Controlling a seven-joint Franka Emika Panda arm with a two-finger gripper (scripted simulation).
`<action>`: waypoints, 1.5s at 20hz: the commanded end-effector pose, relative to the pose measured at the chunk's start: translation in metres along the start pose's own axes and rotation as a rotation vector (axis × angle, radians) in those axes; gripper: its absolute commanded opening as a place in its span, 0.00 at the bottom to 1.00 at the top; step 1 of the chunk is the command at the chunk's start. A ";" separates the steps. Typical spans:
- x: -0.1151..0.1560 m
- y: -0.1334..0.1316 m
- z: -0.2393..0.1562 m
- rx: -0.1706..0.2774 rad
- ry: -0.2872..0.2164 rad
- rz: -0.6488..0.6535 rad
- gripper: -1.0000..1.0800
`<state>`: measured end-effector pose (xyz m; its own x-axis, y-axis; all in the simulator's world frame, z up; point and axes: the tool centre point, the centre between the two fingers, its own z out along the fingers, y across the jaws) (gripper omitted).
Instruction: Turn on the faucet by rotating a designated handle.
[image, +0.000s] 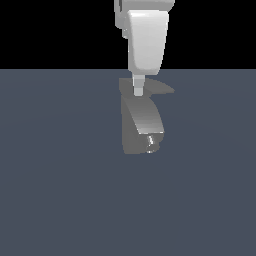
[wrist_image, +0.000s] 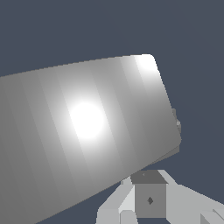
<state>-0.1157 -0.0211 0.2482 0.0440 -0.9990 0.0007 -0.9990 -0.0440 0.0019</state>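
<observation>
We are working at the top of the faucet (image: 144, 120), a grey blocky curved body that stands on the dark tabletop (image: 60, 190) with its small round nozzle (image: 151, 143) at the lower end. Our gripper (image: 138, 91) comes straight down from above, and in the exterior view only one slim white finger tip shows, planted at the flat top cap. Whether the fingers (image: 138, 86) stand wide or narrow we cannot tell: the second one is hidden behind the first in that view, and the wrist view is about half filled by a broad shiny grey face of the faucet (wrist_image: 83, 131).

The handle (image: 162, 89), a thin flat tapering lever, sticks out from the cap just beside the fingers, toward the exterior view's right. The finger tip appears to touch or nearly touch the cap near the lever's root, though the exact contact is hard to read.

We judge this placement is chosen for pushing, not grasping: a tip set low beside the lever can sweep it around the cap's axis. Sitting close to the root gives little leverage, so the turn may call for a firm sideways push, and the tip could slip over the thin lever if it rides too high.
</observation>
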 end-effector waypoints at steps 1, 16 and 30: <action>0.027 0.002 0.000 0.002 -0.001 0.027 0.00; 0.066 -0.022 0.000 0.002 0.000 0.011 0.00; 0.113 -0.055 0.000 0.002 0.000 0.023 0.00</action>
<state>-0.0584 -0.1161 0.2483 0.0415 -0.9991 -0.0013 -0.9991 -0.0415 0.0020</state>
